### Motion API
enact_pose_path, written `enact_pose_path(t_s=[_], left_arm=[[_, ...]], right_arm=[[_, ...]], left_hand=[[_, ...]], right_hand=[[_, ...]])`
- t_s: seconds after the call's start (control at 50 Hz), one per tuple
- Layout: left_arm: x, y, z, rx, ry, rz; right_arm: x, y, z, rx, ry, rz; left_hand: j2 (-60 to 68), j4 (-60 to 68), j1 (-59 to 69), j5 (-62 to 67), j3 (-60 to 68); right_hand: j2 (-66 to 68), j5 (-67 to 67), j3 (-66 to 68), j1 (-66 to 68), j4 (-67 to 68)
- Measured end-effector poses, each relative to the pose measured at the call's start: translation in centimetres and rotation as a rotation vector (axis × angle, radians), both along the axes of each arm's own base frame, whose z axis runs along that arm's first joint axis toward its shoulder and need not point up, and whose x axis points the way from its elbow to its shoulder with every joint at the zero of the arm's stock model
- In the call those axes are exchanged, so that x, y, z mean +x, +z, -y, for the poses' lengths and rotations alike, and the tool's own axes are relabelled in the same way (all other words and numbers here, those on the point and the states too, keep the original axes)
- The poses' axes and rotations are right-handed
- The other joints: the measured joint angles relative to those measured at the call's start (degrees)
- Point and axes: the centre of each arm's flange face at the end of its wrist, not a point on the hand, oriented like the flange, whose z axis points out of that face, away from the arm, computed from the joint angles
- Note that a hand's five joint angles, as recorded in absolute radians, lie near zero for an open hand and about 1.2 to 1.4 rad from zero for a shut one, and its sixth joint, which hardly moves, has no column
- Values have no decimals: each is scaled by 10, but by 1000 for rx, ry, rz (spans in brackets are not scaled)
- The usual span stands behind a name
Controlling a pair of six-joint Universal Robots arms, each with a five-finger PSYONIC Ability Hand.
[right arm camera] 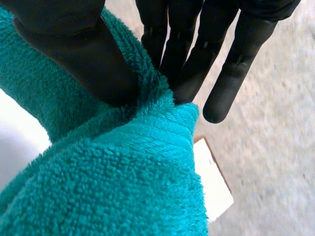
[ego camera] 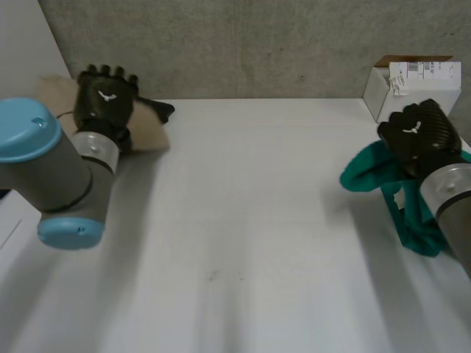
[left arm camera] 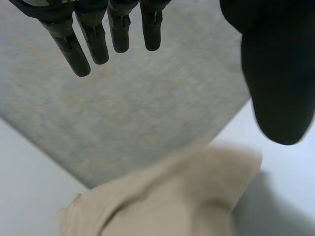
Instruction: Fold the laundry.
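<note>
White table, concrete wall in bg. White box far right, contents unclear. Right hand pinching teal fleece; left hand relaxed, fingers straight, over beige cloth far left.

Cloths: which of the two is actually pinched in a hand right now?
The teal cloth: the right hand pinches it between thumb and fingers. The beige cloth lies loose beneath the left hand, whose fingers are straight.

cloths 2: beige cloth, teal cloth; white box 1; hands 2: left hand, right hand
</note>
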Motion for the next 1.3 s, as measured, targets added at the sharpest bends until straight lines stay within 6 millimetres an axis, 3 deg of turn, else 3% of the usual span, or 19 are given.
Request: enact_pose_path(t_s=[0.14, 0.22, 0.32, 0.36, 0.44, 0.5, 0.56, 0.66, 0.7, 0.76, 0.82, 0.86, 0.94, 1.06, 1.18, 1.26, 1.28, 1.3], left_arm=[[-16, -2, -44, 113, -112, -82], [-17, -1, -59, 164, -159, -140], [-10, 1, -65, 190, -167, -182], [-4, 3, -64, 188, -150, -193], [7, 8, -59, 177, -117, -201], [12, 10, -58, 171, -101, -202], [15, 11, -62, 175, -97, -199], [14, 11, -72, 198, -121, -187], [8, 10, -81, 216, -154, -179], [-4, 8, -96, 244, -228, -168], [-22, 3, -115, 284, -338, -149], [-30, -2, -122, 305, -390, -137], [-55, -23, -136, 378, -530, -92], [-87, -56, -133, 409, -622, 13], [-111, -84, -125, 355, -662, 175], [-121, -99, -123, 321, -679, 256], [-122, -101, -122, 317, -682, 265], [-123, -103, -122, 316, -683, 273]], right_arm=[[47, 14, -40, -9, 222, 21], [67, 15, -64, 31, 354, 28], [95, 0, -84, 136, 504, 50], [111, -14, -90, 203, 567, 54], [128, -29, -96, 271, 620, 53], [133, -26, -96, 290, 622, 80], [127, -7, -88, 276, 584, 147], [92, 36, -65, 244, 442, 299], [66, 53, -52, 248, 342, 379], [40, 56, -40, 289, 242, 420], [12, 46, -27, 370, 123, 417], [6, 41, -24, 396, 95, 403], [-10, 6, -16, 508, 30, 260], [-10, -33, -10, 529, 49, 119], [-6, -61, -2, 486, 71, 99], [1, -79, 0, 467, 89, 102], [2, -82, 1, 463, 94, 103], [3, -83, 1, 460, 96, 103]], left_hand=[[0, 0, 0, 0, 0], [0, 0, 0, 0, 0], [0, 0, 0, 0, 0], [0, 0, 0, 0, 0], [0, 0, 0, 0, 0], [0, 0, 0, 0, 0], [0, 0, 0, 0, 0], [0, 0, 0, 0, 0], [0, 0, 0, 0, 0], [0, 0, 0, 0, 0], [0, 0, 0, 0, 0], [0, 0, 0, 0, 0], [0, 0, 0, 0, 0], [21, 19, 12, 9, 15], [60, 61, 54, 49, 53], [163, 162, 165, 150, 155], [163, 162, 165, 150, 155], [245, 244, 257, 229, 237]], right_hand=[[0, 0, 0, 0, 0], [0, 0, 0, 0, 0], [0, 0, 0, 0, 0], [0, 0, -1, -2, -1], [-332, -328, -320, -299, -323], [-596, -566, -576, -527, -582], [-612, -566, -614, -531, -613], [-612, -566, -614, -531, -613], [-612, -566, -614, -531, -613], [-612, -566, -614, -531, -613], [-612, -566, -614, -531, -613], [-612, -566, -614, -531, -613], [-606, -566, -609, -529, -607], [-573, -558, -576, -498, -576], [-532, -510, -538, -458, -537], [-410, -391, -413, -335, -413], [-332, -309, -336, -258, -336], [-285, -262, -291, -211, -290]])
